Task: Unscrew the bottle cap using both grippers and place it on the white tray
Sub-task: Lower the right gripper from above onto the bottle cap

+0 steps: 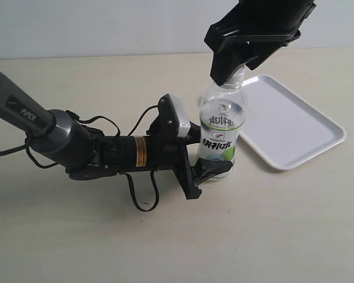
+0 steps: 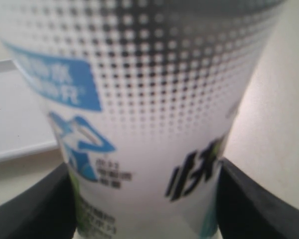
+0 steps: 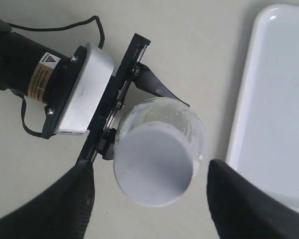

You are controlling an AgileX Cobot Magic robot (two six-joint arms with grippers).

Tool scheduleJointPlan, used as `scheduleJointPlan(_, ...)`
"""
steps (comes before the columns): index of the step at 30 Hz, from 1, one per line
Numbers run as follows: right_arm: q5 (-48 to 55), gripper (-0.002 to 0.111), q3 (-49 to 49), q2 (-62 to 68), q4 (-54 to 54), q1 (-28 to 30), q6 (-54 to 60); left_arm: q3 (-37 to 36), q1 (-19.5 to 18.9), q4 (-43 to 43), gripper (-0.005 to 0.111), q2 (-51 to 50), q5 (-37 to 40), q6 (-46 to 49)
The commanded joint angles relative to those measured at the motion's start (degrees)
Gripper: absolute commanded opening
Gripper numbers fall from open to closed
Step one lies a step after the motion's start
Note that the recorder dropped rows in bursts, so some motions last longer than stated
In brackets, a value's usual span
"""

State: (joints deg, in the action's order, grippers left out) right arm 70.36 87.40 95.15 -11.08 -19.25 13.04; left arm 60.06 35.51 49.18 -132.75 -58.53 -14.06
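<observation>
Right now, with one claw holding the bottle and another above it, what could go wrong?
The left gripper clamps the bottle low on its body, so twisting at the top could tilt it or spin it in the grip. The right gripper is open around the bottle cap; if it closes off-centre, the cap may slip. The white tray lies close by, so a tipping bottle could hit its rim.

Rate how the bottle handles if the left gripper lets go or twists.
Tall, narrow-based bottle probably tips easily if left gripper releases. Its thin clear plastic likely dents under clamping. The glossy label may slip under twisting.
</observation>
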Motion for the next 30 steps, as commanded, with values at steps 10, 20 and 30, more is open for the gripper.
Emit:
scheduleJointPlan(10, -0.39, 0.058, -0.12, 0.92, 0.06, -0.09, 2.29, -0.14, 0.09, 1.81, 0.0, 0.11, 2.76, -0.09)
scheduleJointPlan(20, -0.39, 0.03, -0.12, 0.92, -0.31, -0.09, 5.34, -0.14, 0.09, 1.81, 0.0, 0.11, 2.76, -0.09)
scheduleJointPlan(30, -0.39, 0.0, -0.12, 0.92, -0.31, -0.09, 22.01, -0.14, 0.09, 1.81, 0.0, 0.11, 2.76, -0.09)
